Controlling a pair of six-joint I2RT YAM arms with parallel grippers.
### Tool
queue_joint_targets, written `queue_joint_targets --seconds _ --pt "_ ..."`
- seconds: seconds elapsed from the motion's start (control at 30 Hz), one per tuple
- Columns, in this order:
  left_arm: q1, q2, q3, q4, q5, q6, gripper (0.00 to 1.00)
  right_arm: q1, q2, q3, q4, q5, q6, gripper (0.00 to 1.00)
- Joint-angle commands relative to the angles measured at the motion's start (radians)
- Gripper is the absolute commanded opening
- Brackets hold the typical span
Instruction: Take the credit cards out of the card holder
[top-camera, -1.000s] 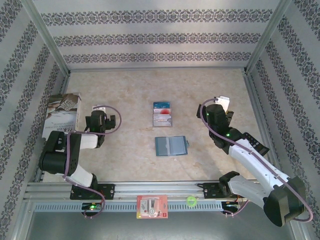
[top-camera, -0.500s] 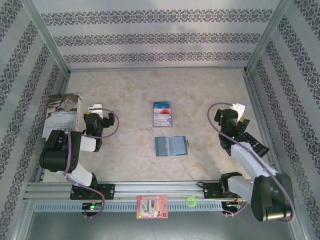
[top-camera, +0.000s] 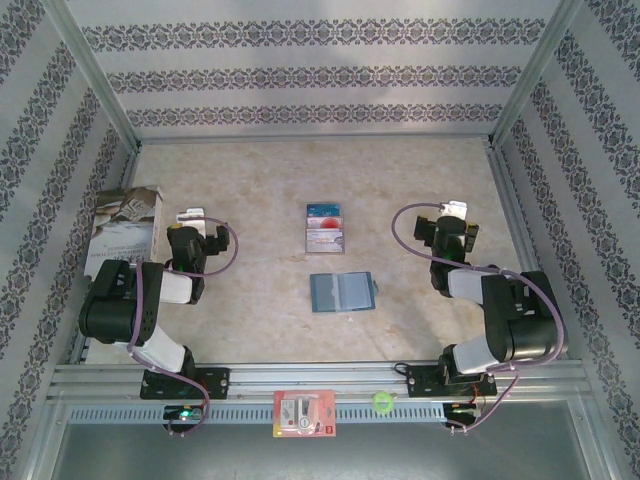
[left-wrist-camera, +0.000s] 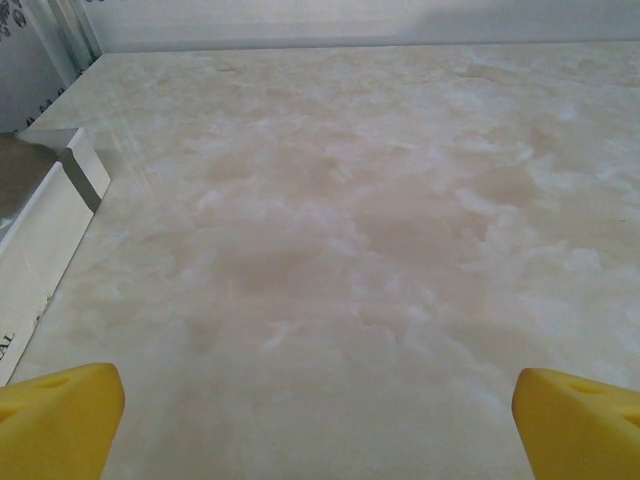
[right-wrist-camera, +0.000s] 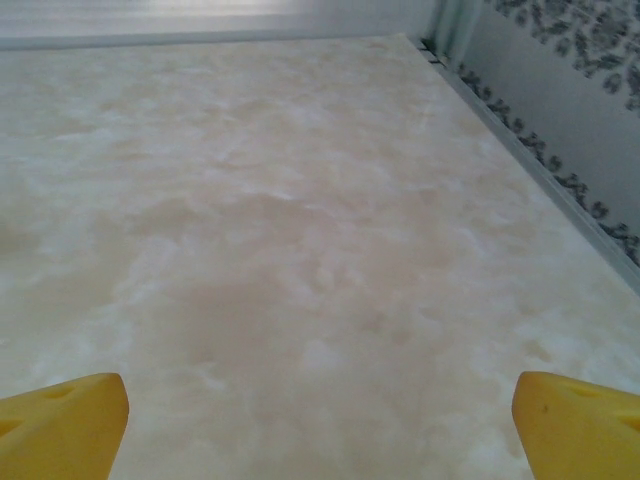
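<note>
Both wide open and empty, left gripper (left-wrist-camera: 320, 425) and just-retracted right gripper (right-wrist-camera: 320, 425) sit far from credit cards (top-camera: 324, 228), already outside card holder (top-camera: 342, 292).

Bare table (top-camera: 250, 170) all round card holder (top-camera: 342, 292) and credit cards (top-camera: 324, 227), open gap between them. Pale book (top-camera: 125, 228) stands just left of left gripper (top-camera: 190, 215), blocking that side. Side rail (top-camera: 509, 205) near right gripper (top-camera: 452, 210).

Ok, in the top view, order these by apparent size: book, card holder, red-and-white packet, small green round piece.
1. pale book
2. card holder and red-and-white packet: they look about alike, and the packet may sit nearer the camera, so these are unranked
3. green round piece
</note>
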Motion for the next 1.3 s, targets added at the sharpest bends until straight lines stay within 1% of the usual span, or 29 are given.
queue_joint_targets --seconds 0.0,0.03,0.07,0.1,0.13,0.2,0.27,0.37,1.27 --pt "-0.002 0.008 0.006 0.045 0.001 0.000 1.00 -0.004 0.007 0.015 0.081 -0.111 -0.036 0.98" --pt "-0.002 0.008 0.005 0.045 0.003 0.000 1.00 -0.010 0.006 -0.003 0.098 -0.153 -0.039 0.98" --pt "-0.002 0.007 0.005 0.047 0.001 0.000 1.00 -0.022 0.026 -0.044 0.173 -0.176 -0.040 0.98" --pt "-0.002 0.007 0.005 0.047 0.002 0.000 1.00 -0.015 0.082 -0.096 0.364 -0.131 -0.037 0.98" --pt "-0.002 0.007 0.006 0.048 0.000 0.000 1.00 -0.010 0.071 -0.109 0.362 -0.097 -0.028 0.98" --pt "-0.002 0.008 0.005 0.048 0.002 0.000 1.00 -0.013 0.038 -0.055 0.218 -0.078 -0.014 0.98" --pt "-0.002 0.008 0.006 0.046 0.005 0.001 1.00 -0.013 0.062 -0.070 0.293 -0.075 -0.016 0.98" --pt "-0.002 0.008 0.007 0.045 0.005 0.002 1.00 -0.011 0.049 -0.066 0.265 -0.077 -0.019 0.98" --pt "-0.002 0.008 0.007 0.044 0.006 0.002 1.00 -0.013 0.049 -0.069 0.271 -0.077 -0.018 0.98"
